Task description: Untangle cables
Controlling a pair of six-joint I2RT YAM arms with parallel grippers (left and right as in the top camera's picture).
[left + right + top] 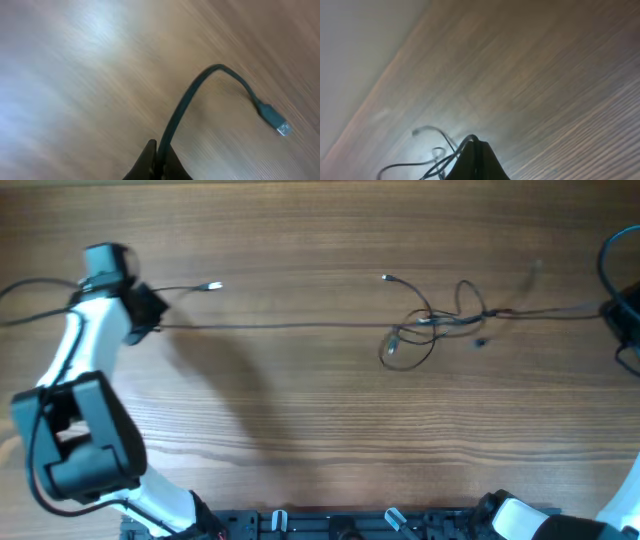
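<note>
A wooden table [300, 410] fills the overhead view, with the white and black left arm [85, 430] reaching from the near edge up along the left edge toward the far left corner. There the left gripper [145, 315] is closed on one thin black strand [280, 327] - the left wrist view shows its fingers pinched together on the cord, whose free tail arcs up and away to a small silver-tipped plug [277, 122] hovering over the wood. From that grip the strand runs in a nearly straight line across the table's far half to the cables [432, 325], a loose knot of loops lying right of centre, nearer the far edge than the near one. A second plug end [385, 277] pokes out of the knot toward the far edge. More thin cord leads on from the knot to the right gripper [622, 320] at the right edge - in the right wrist view its fingers are closed tight on several strands, which trail off in small loops over the wood.
</note>
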